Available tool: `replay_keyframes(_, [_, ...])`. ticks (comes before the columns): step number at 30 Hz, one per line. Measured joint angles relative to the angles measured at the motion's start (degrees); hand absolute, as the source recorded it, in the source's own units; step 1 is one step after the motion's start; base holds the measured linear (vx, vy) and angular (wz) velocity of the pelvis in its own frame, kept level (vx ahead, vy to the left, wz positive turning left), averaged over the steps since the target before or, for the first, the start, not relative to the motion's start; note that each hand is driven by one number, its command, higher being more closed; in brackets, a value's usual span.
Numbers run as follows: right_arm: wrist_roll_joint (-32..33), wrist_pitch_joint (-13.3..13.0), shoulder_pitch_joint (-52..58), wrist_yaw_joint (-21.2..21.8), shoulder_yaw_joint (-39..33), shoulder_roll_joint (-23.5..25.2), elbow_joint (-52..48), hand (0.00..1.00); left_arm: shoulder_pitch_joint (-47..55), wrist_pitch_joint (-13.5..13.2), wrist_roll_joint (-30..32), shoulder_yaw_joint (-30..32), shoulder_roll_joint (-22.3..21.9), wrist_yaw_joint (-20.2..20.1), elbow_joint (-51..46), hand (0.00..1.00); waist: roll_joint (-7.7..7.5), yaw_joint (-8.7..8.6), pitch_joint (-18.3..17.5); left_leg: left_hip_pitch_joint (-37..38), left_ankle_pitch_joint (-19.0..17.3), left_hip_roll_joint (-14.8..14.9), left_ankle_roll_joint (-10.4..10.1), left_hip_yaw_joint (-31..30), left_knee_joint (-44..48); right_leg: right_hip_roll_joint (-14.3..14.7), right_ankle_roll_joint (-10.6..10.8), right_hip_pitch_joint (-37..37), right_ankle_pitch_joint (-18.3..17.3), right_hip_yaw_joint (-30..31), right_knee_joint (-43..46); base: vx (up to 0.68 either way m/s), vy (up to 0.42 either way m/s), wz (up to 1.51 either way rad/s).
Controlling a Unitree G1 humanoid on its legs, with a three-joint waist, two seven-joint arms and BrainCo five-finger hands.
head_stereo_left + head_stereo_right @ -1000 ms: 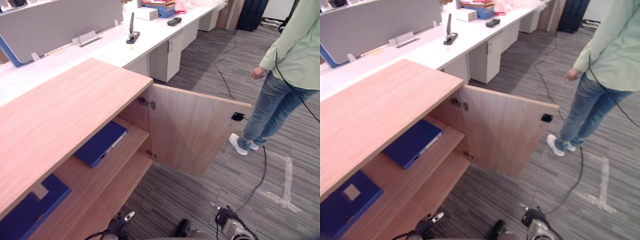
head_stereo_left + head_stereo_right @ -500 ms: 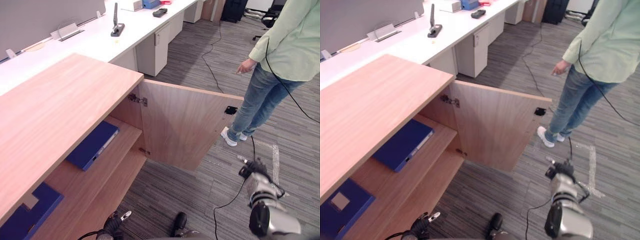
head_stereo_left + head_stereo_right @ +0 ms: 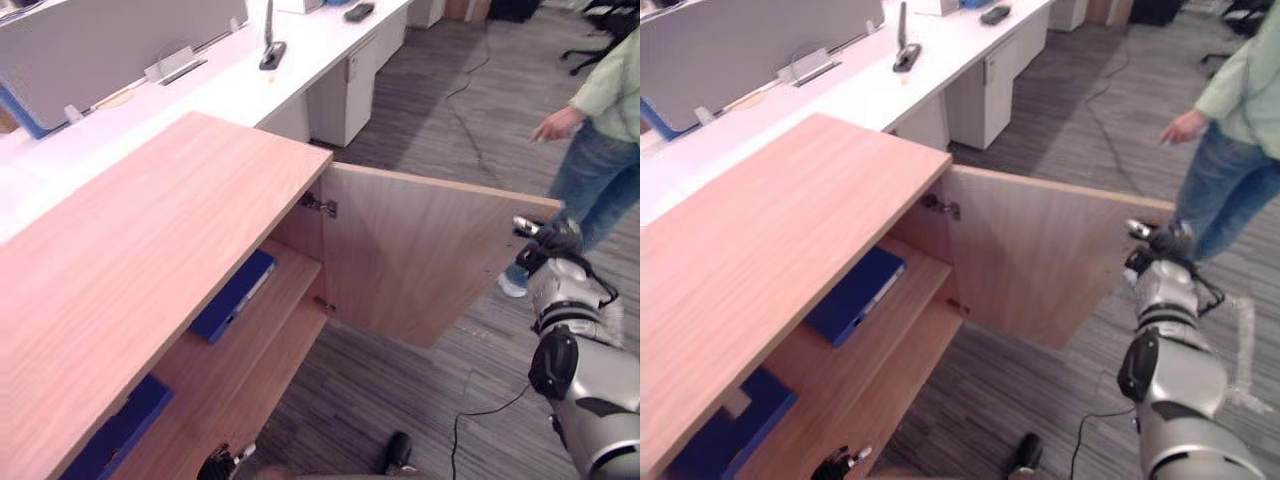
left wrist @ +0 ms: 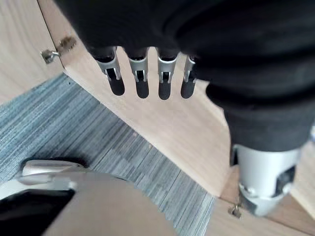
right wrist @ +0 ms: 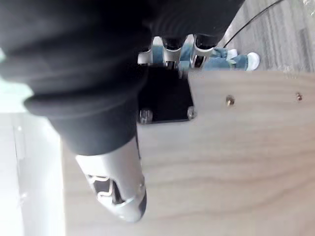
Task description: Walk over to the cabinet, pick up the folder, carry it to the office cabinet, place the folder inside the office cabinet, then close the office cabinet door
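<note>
In the left eye view, the wood-grain cabinet stood with its door wide open over grey striped carpet. A blue folder lay flat on the upper shelf inside, near the hinge side. A second blue folder lay farther along inside the cabinet. The right hand was at the door's far upper corner. Behind the cabinet ran a long white desk with a grey partition and a small black device on it. A person in jeans and a pale green top stood beyond the door.

The right eye view added a pale label on the second folder's cover.

In the left wrist view, the left hand hung with straight fingers side by side, holding nothing, above the carpet. Beside it was a smooth light wooden panel bearing a metal hinge.

The right wrist view showed a black plate, fixed with screws to the door's inner face near its edge, with the right hand right against it. I could not tell whether that hand gripped the door. Past the edge was the person's white shoe.
</note>
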Motion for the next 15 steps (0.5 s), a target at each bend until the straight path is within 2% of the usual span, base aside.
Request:
replay_keyframes(1, [0.2, 0.0, -0.1, 0.1, 1.5, -0.1, 0.0, 0.00, 1.1, 0.0, 0.0, 0.1, 0.1, 0.0, -0.1, 0.00, -0.05, 0.37, 0.1, 0.4, 0.5, -0.2, -0.2, 0.1, -0.5, -0.2, 0.0, 0.0, 0.0, 0.1, 0.0, -0.01, 0.154, 0.00])
replay_keyframes(2, [0.9, 0.0, -0.3, 0.5, 3.9, -0.3, 0.0, 0.00, 2.3, 0.2, 0.0, -0.3, 0.7, -0.1, 0.2, 0.00, -0.06, -0.04, 0.1, 0.6, 0.5, -0.7, -0.2, -0.1, -0.9, -0.5, 0.0, 0.0, 0.0, 0.2, 0.0, 0.07, 0.134, -0.18])
replay_keyframes(5, [3.3, 0.0, -0.6, 1.3, 7.5, -0.4, 0.0, 0.00, 2.4, 0.6, 0.0, -1.0, 1.7, -0.1, 1.0, 0.00, -1.05, -0.16, 0.8, 1.2, 0.5, -0.7, -0.2, -0.1, -1.2, -0.1, 0.1, 0.0, 0.1, 1.0, 0.0, 0.03, 0.042, -0.13])
replay_keyframes(9, [5.5, 0.0, -1.1, 2.7, 14.2, -0.9, -0.1, 0.00, 2.3, 0.5, 0.0, -2.1, 2.0, -0.4, 0.8, 0.00, -0.91, -0.44, 1.1, 1.4, 0.5, -0.1, -0.2, -0.1, -1.2, 0.4, 0.1, 0.0, 0.1, 1.0, 0.0, -0.04, -0.004, -0.08])
replay_keyframes(12, [6.7, 0.0, -1.1, 4.4, 21.6, -1.9, -1.3, 0.00, 2.4, 0.5, 0.0, -2.3, 2.1, -0.5, -0.1, 0.00, -0.95, -0.45, 1.8, 1.5, 0.1, 0.4, -0.7, -0.2, -1.7, 1.1, 0.4, -0.5, -0.1, 1.4, 0.0, -0.11, -0.014, -0.13])
replay_keyframes(15, [7.5, 0.0, 0.4, 8.8, 32.6, -2.8, -8.0, 0.00, 2.4, 0.5, -0.1, -2.5, 2.2, -0.7, -0.2, 0.00, -1.15, -1.41, 3.2, 2.4, -0.5, 1.8, -2.0, 0.6, -2.2, 2.9, 2.0, -0.9, -1.2, 2.9, -0.3, -0.15, -0.053, -0.33])
